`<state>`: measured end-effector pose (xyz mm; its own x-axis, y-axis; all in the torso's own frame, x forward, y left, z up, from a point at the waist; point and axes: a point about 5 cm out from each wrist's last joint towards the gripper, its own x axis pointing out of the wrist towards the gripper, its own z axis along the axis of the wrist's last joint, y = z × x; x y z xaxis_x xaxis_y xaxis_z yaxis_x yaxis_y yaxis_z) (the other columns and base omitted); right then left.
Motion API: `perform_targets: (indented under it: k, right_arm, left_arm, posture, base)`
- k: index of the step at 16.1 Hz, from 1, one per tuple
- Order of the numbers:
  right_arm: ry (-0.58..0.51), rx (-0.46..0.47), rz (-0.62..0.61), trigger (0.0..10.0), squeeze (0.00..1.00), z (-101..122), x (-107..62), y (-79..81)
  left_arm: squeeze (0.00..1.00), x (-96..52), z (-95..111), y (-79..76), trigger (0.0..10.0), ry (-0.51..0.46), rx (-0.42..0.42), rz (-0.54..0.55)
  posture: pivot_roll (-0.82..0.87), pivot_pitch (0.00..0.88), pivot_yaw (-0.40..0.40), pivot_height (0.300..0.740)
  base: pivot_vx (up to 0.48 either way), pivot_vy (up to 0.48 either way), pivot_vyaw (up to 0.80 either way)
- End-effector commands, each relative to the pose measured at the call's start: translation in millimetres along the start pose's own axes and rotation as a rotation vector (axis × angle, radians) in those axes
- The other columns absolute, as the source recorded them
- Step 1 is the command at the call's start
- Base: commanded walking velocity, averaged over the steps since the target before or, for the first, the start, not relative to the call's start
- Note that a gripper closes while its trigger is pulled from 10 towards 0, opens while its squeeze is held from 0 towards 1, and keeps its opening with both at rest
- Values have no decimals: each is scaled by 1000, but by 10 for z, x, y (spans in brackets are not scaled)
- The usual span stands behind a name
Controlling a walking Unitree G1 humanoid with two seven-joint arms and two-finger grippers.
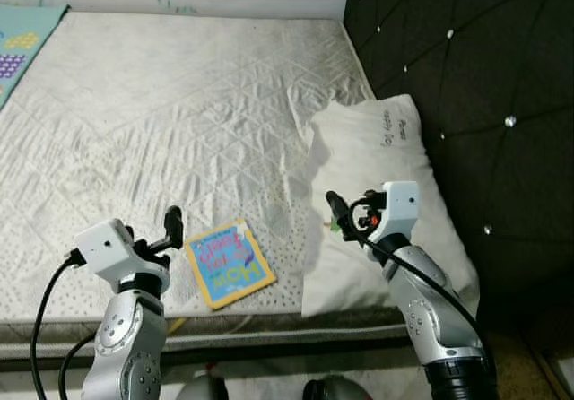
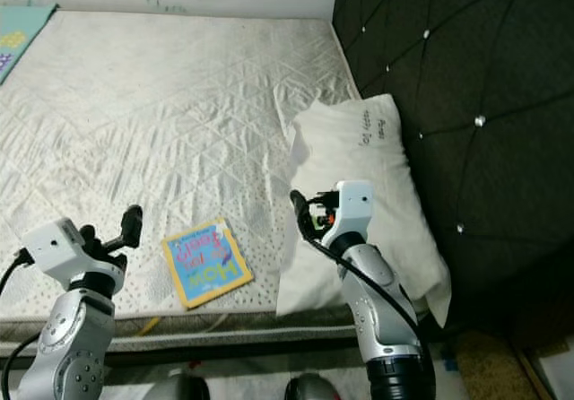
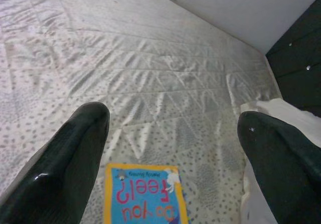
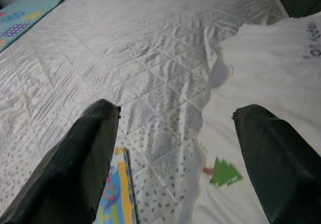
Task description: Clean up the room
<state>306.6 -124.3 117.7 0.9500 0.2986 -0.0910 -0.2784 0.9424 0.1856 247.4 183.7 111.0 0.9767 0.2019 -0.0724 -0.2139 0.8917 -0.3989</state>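
Observation:
A thin children's book with a blue cover and yellow border lies flat on the white quilted mattress, close to its front edge. My left gripper hovers just left of the book, open, fingers wide apart with nothing between them; the book lies just below and ahead of them. A white pillow lies at the right against the headboard. My right gripper hangs over the pillow's left edge, open and empty. In the right wrist view the pillow and a corner of the book flank its fingers.
A black tufted headboard walls off the right side. A teal play mat lies at the far left of the mattress, and a white wall runs along the far end. The mattress front edge drops off just below the book.

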Motion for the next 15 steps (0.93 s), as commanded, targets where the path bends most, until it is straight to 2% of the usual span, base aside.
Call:
perform_targets:
  k: [1, 3, 6, 8, 10, 11, 13, 15]
  right_arm:
    - [-5, -3, 5, 10000, 0, 19, -29, 5]
    - [-5, -6, 11, 10000, 0, 11, -36, 15]
    - [-11, -19, 12, 10000, 0, 4, -38, 15]
    - [-20, -67, 5, 10000, 0, 5, -29, 2]
    - [-37, -170, -3, 10000, 0, 15, -16, -16]
    - [-36, -170, -9, 10000, 0, 15, -8, -29]
    - [-33, -101, 19, 10000, 0, 22, 0, -10]
    - [-33, -91, 29, 10000, 0, 11, -4, 5]
  left_arm:
    - [0, -23, 4, 18, 10000, -2, 12, 21]
    - [0, -29, 7, 37, 10000, -10, 34, 26]
    - [0, -43, 14, 72, 10000, -28, 74, 33]
    - [0, -59, 56, 151, 10000, -67, 137, 61]
    - [0, -97, 140, 203, 10000, -125, 241, 83]
    - [0, -117, 144, 236, 10000, -120, 235, 79]
    - [0, -168, 94, 323, 10000, -89, 227, 96]
    - [0, -175, 87, 307, 10000, -92, 221, 89]
  posture:
    - [-53, 152, -58, 631]
    - [-51, 150, -58, 612]
    - [-48, 149, -57, 612]
    - [-46, 144, -60, 612]
    - [-45, 142, -61, 612]
    - [-39, 143, -64, 612]
    - [-39, 143, -64, 612]
    - [-40, 147, -66, 612]
  base:
    - [0, 0, 0]
    - [0, 0, 0]
    - [0, 0, 0]
    - [0, 0, 0]
    - [0, 0, 0]
    - [0, 0, 0]
    - [0, 0, 0]
    - [0, 0, 0]
